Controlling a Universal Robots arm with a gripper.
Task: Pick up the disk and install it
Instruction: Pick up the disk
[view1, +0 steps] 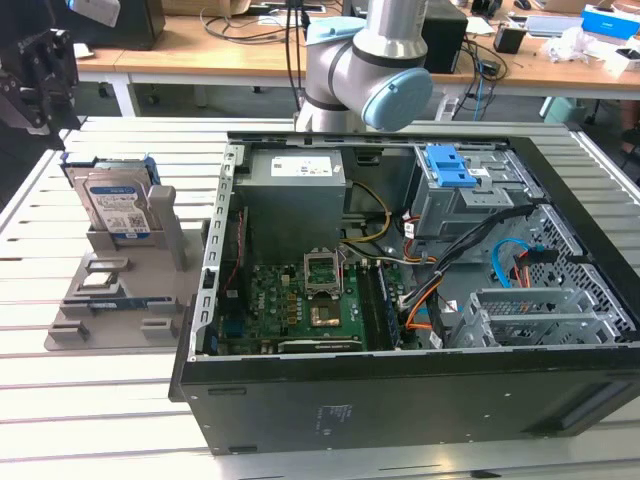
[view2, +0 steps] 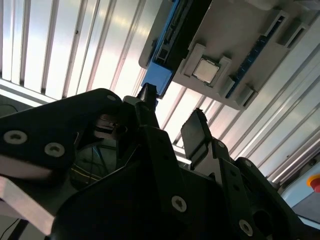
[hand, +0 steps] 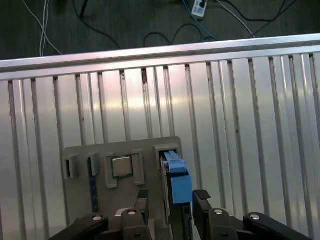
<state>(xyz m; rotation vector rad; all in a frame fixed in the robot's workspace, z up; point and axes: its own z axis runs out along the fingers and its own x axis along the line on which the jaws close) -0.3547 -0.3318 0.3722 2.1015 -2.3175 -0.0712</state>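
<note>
Exterior view: tool (view1: 47, 95) hovers above disk (view1: 117, 202).

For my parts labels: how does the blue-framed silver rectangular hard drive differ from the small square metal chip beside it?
The blue-framed silver hard drive stands on edge in a slot; the square metal chip lies flat in a recess. The drive is larger and carries a white-and-blue label; the chip is bare metal. Both sit on the grey holder.
</note>
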